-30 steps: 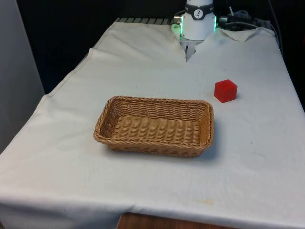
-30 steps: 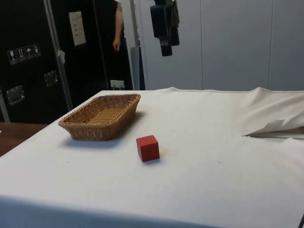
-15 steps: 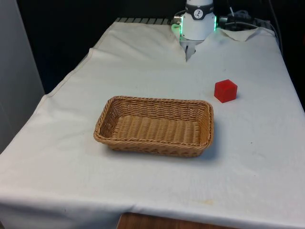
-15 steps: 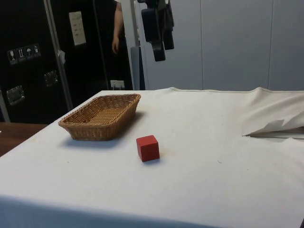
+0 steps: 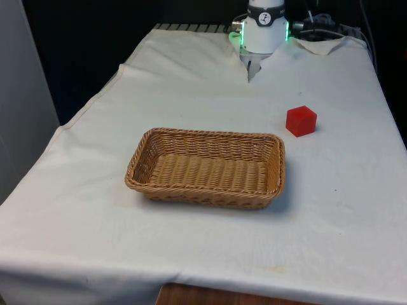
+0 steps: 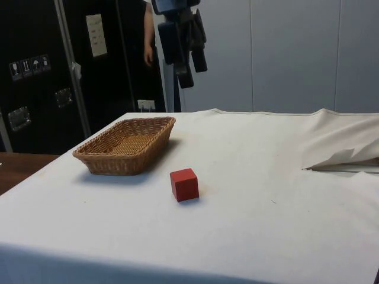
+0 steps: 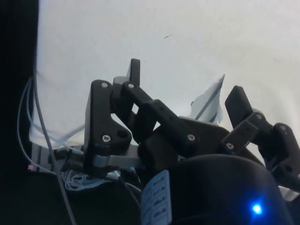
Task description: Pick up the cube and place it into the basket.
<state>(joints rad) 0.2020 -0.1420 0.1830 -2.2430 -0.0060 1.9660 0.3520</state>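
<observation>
red cube [image 5: 301, 121] corner toward camera, basket [image 5: 206, 168] long axis crosswise

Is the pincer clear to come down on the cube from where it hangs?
Probably yes. The pincer hangs open high above the table, holding nothing. The red cube sits alone on the cloth, apart from the basket, with nothing above or beside it.

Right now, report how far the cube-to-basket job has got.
Nothing is done yet: the red cube sits on the white cloth, apart from the wicker basket, which holds nothing. In hand: the end effector hangs open and empty, high above the table. Left: descend to the cube, grasp it, carry it over, release it into the basket.
</observation>
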